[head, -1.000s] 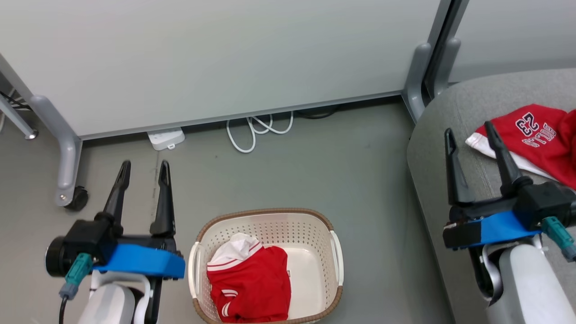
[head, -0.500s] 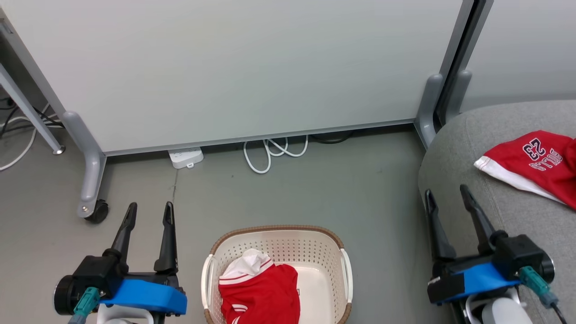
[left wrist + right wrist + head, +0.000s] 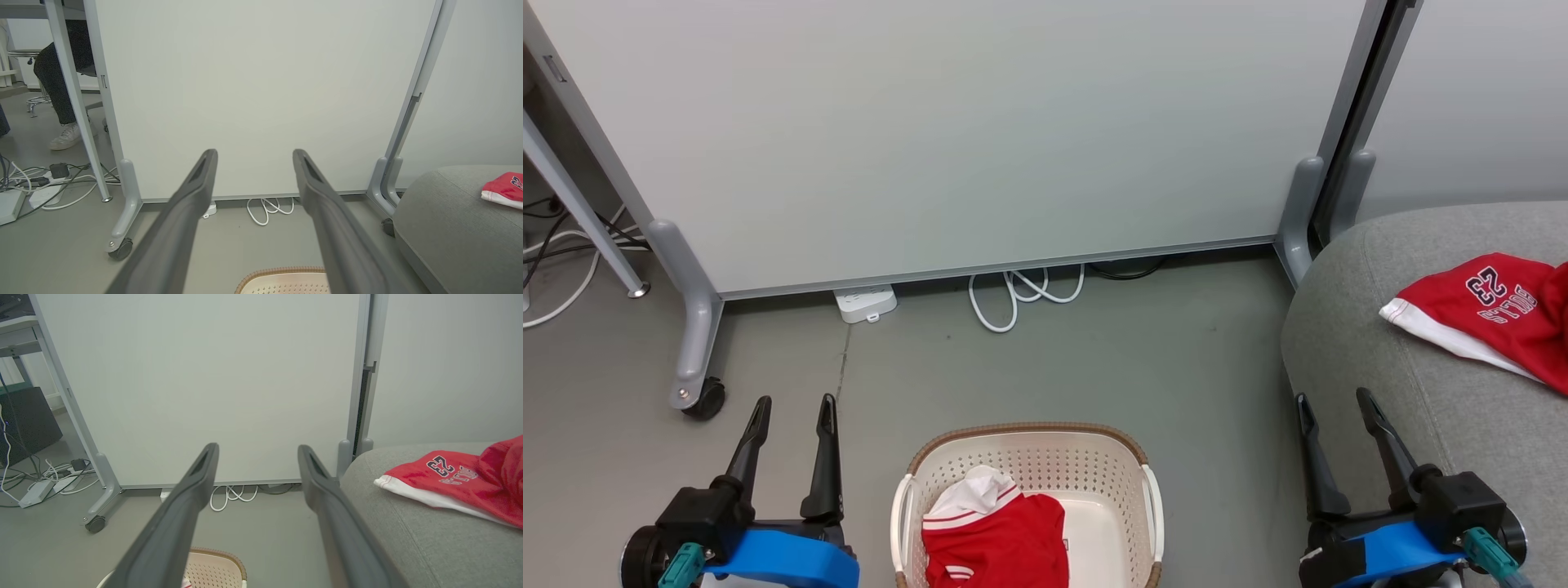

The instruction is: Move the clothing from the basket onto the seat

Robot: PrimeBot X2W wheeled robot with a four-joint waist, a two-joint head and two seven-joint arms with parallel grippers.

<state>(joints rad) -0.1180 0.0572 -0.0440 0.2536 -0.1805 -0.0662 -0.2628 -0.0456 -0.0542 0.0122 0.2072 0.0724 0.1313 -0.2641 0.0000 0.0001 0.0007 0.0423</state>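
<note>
A red garment with white trim [image 3: 996, 543] lies bunched in the left half of the cream basket [image 3: 1131, 474] on the floor at bottom centre. A second red garment printed "23" [image 3: 1494, 314] rests on the grey seat [image 3: 1372, 327] at the right; the right wrist view shows this garment [image 3: 453, 484] on the seat [image 3: 408, 535] too. My left gripper [image 3: 792, 404] stands open and empty to the left of the basket. My right gripper [image 3: 1335, 400] is open and empty over the seat's near left edge, short of the garment there.
A pale partition panel [image 3: 964, 139] on castor feet [image 3: 698, 400] closes off the back. A white power strip [image 3: 866, 302] and looped white cable [image 3: 1021, 290] lie at its base. More cables [image 3: 45, 188] and a seated person's leg and shoe [image 3: 65, 134] are far left.
The head camera has tilted up, so everything sits lower in the picture. My right gripper has drawn back from the garment on the seat. Both grippers stay open.
</note>
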